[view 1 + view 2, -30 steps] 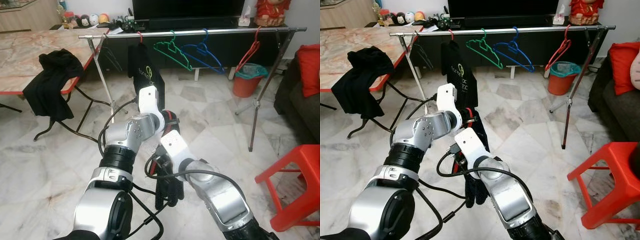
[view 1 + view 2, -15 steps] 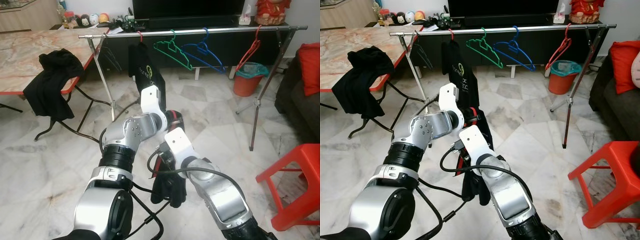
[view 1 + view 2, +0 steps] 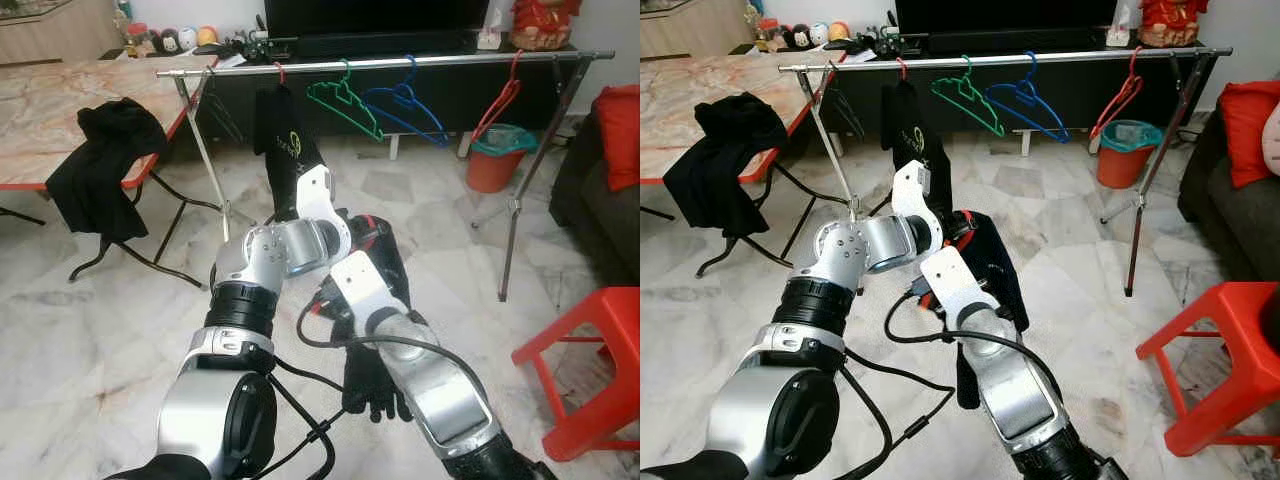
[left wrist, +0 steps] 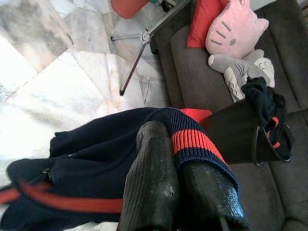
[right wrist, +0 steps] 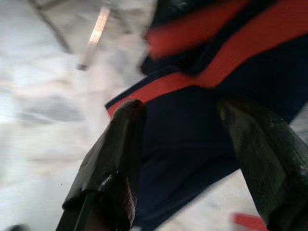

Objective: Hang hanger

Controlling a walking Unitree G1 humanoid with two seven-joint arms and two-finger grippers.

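Over at the far left stands a marble-topped table (image 3: 50,110) with a black garment (image 3: 100,170) slumped over its red edge; beyond it a metal rail (image 3: 400,63) runs across the room on thin tripod legs; from the rail's left end to its right hang a black shirt (image 3: 285,135) on a red hanger (image 3: 280,72), a green hanger (image 3: 345,105), a blue hanger (image 3: 405,108) and another red hanger (image 3: 500,105) near the right end; behind that last one sits an orange bin (image 3: 497,160); a red plastic stool (image 3: 590,370) stands on the marble floor (image 3: 100,330) at the right.

Closer in, both silver arms are raised in front of the robot, below the rail and well apart from it, with a dark navy sweater (image 3: 990,270) trimmed in red held between them; the left gripper (image 4: 180,159) has its two black fingers pressed together on the sweater's red-banded cuff; the right gripper (image 5: 190,144) sits just below and to the right, its fingers (image 5: 115,159) spread wide with the sweater's navy cloth and red stripe lying between them, the picture blurred; I cannot tell whether a hanger is inside the sweater; past the left gripper a grey sofa (image 4: 202,62) carries a red cushion (image 4: 204,21) and a pink cat toy (image 4: 236,29).
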